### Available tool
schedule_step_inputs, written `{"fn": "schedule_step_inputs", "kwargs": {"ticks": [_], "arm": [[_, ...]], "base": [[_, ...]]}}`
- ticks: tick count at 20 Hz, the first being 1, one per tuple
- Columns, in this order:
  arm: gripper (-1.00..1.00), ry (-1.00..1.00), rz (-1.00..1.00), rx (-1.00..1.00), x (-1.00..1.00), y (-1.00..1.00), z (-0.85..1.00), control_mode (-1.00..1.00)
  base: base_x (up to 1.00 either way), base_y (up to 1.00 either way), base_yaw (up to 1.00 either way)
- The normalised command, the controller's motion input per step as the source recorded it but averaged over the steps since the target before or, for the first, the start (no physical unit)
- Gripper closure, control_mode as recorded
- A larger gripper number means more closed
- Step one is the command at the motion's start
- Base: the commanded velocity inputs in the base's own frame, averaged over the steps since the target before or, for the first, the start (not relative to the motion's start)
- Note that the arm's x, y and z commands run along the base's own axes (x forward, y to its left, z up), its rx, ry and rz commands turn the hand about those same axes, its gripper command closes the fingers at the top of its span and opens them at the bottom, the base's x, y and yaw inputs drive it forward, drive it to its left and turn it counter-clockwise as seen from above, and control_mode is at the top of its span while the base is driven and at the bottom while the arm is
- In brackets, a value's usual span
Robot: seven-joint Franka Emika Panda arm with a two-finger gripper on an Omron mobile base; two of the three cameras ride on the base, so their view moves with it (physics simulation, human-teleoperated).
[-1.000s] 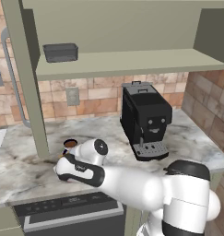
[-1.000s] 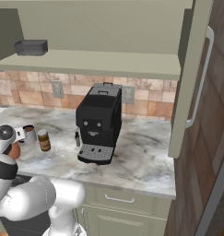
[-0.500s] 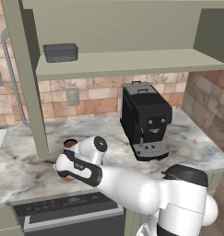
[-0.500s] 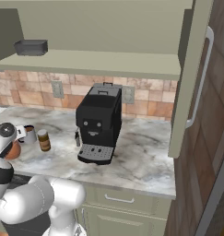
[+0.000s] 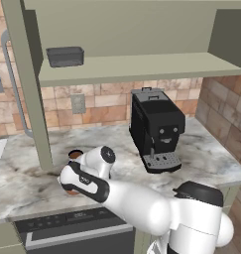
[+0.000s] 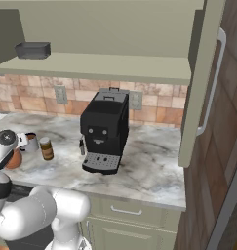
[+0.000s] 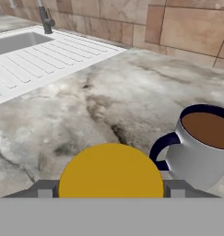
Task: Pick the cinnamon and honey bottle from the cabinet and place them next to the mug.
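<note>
In the hand view my gripper is shut on the honey bottle, whose round yellow cap sits between the two finger tips. The white mug, with a dark blue handle and brown liquid, stands just right of the cap on the marble counter. From the right base view the orange honey bottle sits low under my white hand, left of the mug. The slim brown cinnamon jar stands upright on the mug's right. The arm partly hides the mug. The cabinet shelf runs overhead.
A black coffee machine stands on the counter to the right of the jar. A dark tray rests on the cabinet shelf. A white sink drainboard and faucet lie beyond the bottle. The cabinet's upright post rises beside the mug.
The hand and the bottle have hardly moved. The arm's elbow and shoulder have shifted slightly.
</note>
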Motion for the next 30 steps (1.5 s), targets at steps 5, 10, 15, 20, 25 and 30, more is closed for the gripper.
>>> {"fn": "schedule_step_inputs", "kwargs": {"ticks": [5,10,15,20,25,30], "arm": [[-1.0,0.0,0.0,0.0,0.0,0.0,0.0,-1.0],[-1.0,0.0,0.0,0.0,0.0,0.0,0.0,-1.0],[-1.0,0.0,0.0,0.0,0.0,0.0,0.0,-1.0],[-1.0,0.0,0.0,0.0,0.0,0.0,0.0,-1.0],[-1.0,0.0,0.0,0.0,0.0,0.0,0.04,-1.0],[-1.0,0.0,0.0,0.0,0.0,0.0,0.42,-1.0]], "base": [[0.0,0.0,0.0],[0.0,0.0,0.0],[0.0,0.0,0.0],[0.0,0.0,0.0],[0.0,0.0,0.0],[0.0,0.0,0.0]]}}
